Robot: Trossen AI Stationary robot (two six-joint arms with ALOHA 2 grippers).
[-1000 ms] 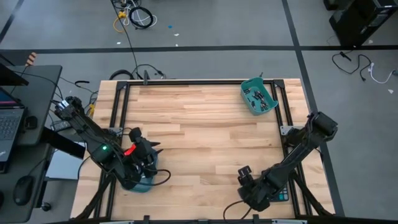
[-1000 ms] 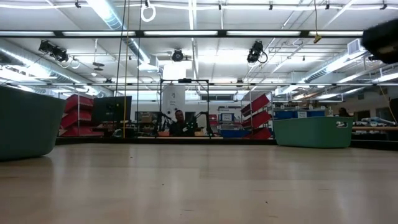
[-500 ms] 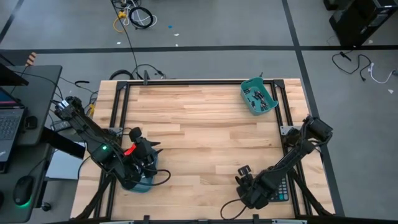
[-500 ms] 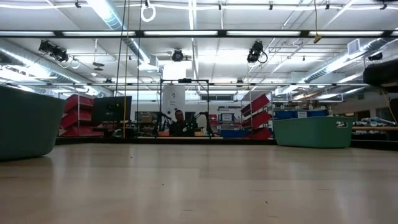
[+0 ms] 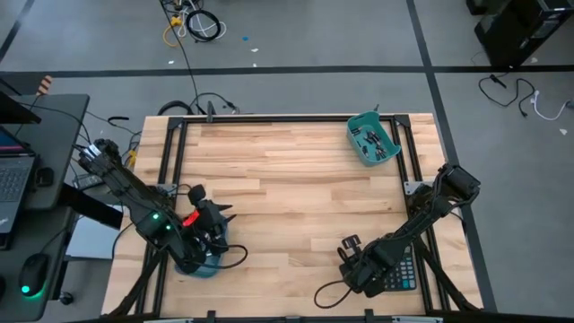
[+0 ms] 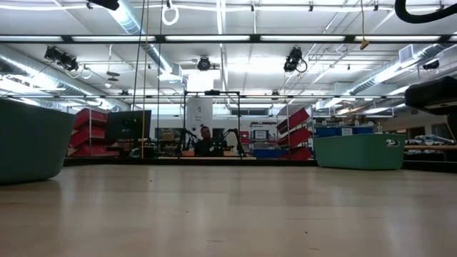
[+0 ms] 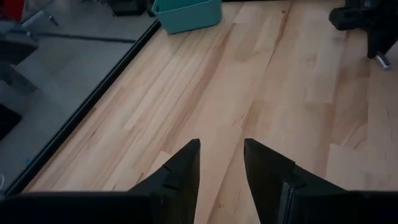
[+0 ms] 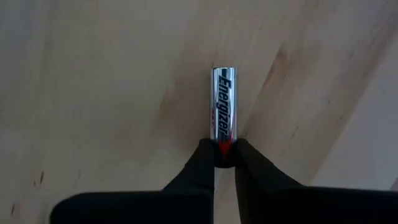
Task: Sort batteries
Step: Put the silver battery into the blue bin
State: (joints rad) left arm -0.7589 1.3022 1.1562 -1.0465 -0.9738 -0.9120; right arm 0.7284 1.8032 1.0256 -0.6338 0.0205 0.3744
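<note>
A silver and black battery (image 8: 222, 106) lies on the wooden table near its front right, and my right gripper (image 8: 224, 152) is shut on it, pointing straight down; in the high view this gripper (image 5: 355, 260) stands left of the black calculator (image 5: 405, 272). More batteries (image 5: 369, 142) lie in the teal bin (image 5: 388, 154) at the far right corner. My left gripper (image 7: 222, 146) is open with nothing between its fingers. It hovers over the near left of the table (image 5: 215, 224), by a second teal bin (image 5: 212, 263). My right gripper pinches the battery's black end (image 8: 222, 144) between its two fingertips. The fingers come from above, pointing down. The battery's silver length sticks out past them over the wood; whether it rests on the table or is lifted, I cannot tell.
The middle of the table (image 5: 287, 188) is bare wood. In the low view the teal bins show at the left (image 6: 28, 139) and right (image 6: 359, 151). A laptop (image 5: 11, 170) and cables sit off the table's left side.
My right gripper has sunk toward the table and gone slightly toward its far edge, near the calculator.
</note>
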